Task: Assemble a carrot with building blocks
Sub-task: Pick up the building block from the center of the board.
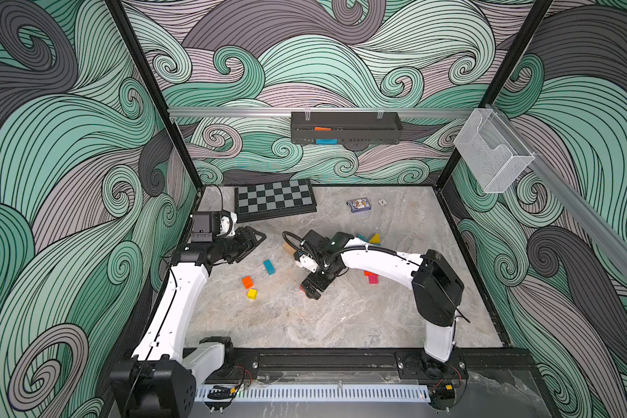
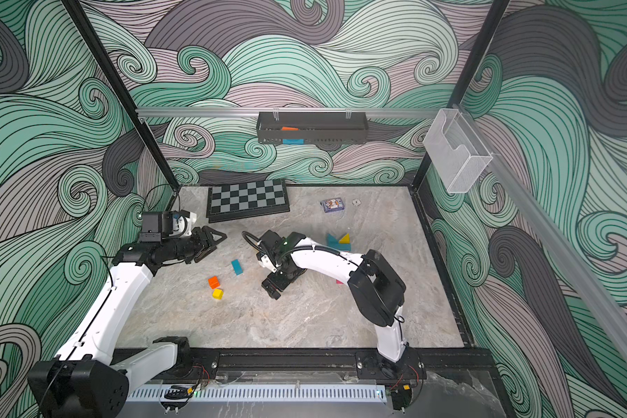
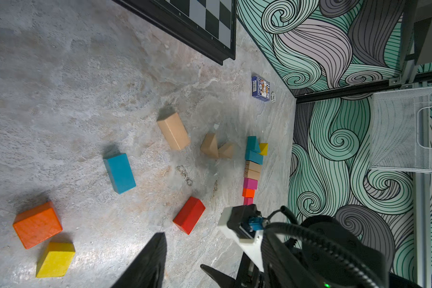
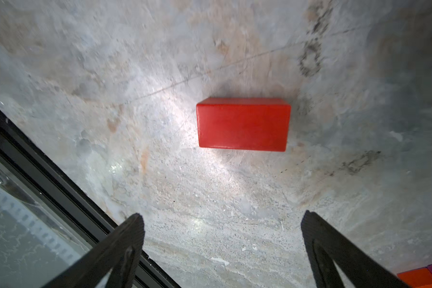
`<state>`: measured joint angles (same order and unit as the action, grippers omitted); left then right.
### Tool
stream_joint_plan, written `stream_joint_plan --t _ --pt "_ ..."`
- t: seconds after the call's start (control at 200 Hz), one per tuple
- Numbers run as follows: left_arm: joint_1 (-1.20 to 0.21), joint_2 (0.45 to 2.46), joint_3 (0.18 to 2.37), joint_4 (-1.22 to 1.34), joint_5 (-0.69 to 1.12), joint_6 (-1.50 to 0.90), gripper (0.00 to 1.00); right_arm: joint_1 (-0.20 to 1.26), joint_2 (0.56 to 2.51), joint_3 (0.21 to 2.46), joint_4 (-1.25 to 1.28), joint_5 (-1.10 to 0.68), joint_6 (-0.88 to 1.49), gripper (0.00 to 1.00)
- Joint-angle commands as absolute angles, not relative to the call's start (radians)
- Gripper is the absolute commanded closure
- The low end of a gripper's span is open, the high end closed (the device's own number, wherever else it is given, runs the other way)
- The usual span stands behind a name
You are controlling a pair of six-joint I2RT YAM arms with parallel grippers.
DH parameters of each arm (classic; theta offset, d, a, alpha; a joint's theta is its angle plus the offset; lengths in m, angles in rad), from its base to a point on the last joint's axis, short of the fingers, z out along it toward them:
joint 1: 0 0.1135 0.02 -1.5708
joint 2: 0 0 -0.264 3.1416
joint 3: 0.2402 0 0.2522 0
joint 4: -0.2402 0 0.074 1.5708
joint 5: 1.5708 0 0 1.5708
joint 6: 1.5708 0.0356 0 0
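Right wrist view: the red block [image 4: 243,124] is being shown lying flat on the marble-patterned tabletop [image 4: 110,74], just ahead of the right gripper [image 4: 222,215]. That gripper's jaws are being held wide apart with nothing between them. The block is being judged light, rigid and smooth-painted, so slipping, not breaking, is being taken as the risk. A hold across its two long sides at mid-length is being favoured.

In a top view the left gripper [image 1: 256,245] is being shown hovering with its jaws parted and empty. In the left wrist view a row of blocks [image 3: 252,172] is being seen laid touching, well apart from the red one. The surface is being read as hard and flat, and bare around the block. A chequered board [image 1: 274,199] and a blue card box [image 1: 358,205] are being seen by the swirl-patterned back wall.
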<state>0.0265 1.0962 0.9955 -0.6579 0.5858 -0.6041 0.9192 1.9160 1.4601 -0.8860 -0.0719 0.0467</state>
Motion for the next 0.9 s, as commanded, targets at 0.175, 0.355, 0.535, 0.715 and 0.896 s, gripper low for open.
stream_joint_plan --t 0.175,0.355,0.535,0.715,0.896 --pt "0.035 1.100 1.009 -0.638 0.618 -0.612 0.38 0.937 1.977 1.461 -0.753 -0.016 0.074 0.01" --pt "0.037 1.103 1.011 -0.649 0.618 -0.601 0.38 0.939 2.035 1.497 -0.735 0.028 0.078 0.01" --pt "0.036 1.106 1.010 -0.656 0.620 -0.590 0.38 0.939 2.066 1.512 -0.705 0.016 0.095 0.05" --pt "0.038 1.106 1.010 -0.666 0.621 -0.575 0.38 0.939 2.065 1.500 -0.695 0.021 0.123 0.29" --pt "0.041 1.108 1.011 -0.667 0.625 -0.564 0.39 0.938 2.068 1.505 -0.706 0.030 0.145 0.49"
